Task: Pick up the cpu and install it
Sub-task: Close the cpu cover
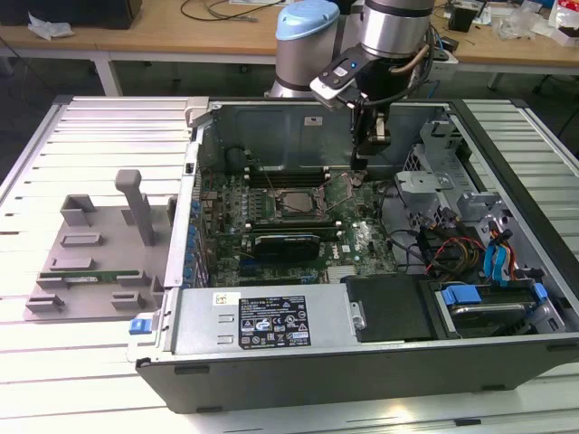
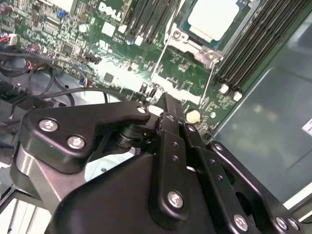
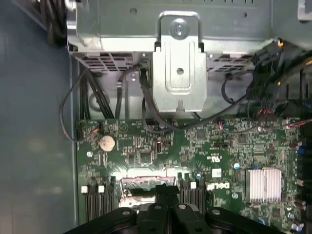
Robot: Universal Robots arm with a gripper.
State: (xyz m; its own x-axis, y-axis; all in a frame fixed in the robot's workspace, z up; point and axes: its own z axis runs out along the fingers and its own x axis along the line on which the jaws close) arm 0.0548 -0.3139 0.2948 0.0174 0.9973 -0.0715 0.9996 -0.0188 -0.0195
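Boxy grey sheet-metal computer case (image 1: 199, 316), lying open in the exterior view; flat green motherboard (image 1: 362, 244) inside, studded with parts. Matte black gripper (image 1: 369, 158) hovering over it, fingers pinched together, nothing visible between. Square, smooth silver-grey cpu (image 1: 296, 206) seated mid-board in a metal frame (image 2: 192, 45), at 8 o'clock from the gripper.

my gripper (image 2: 163, 105) — matte black, silver screw heads | cpu (image 2: 213, 17): pale silver-grey top | motherboard (image 3: 195, 146): green, speckled with black chips and white print | heatsink (image 3: 265, 184): silver, ribbed stripes | case wall (image 1: 271, 136): dull grey | cables (image 1: 496, 262) — mostly black | tray (image 1: 109, 258): flat grey
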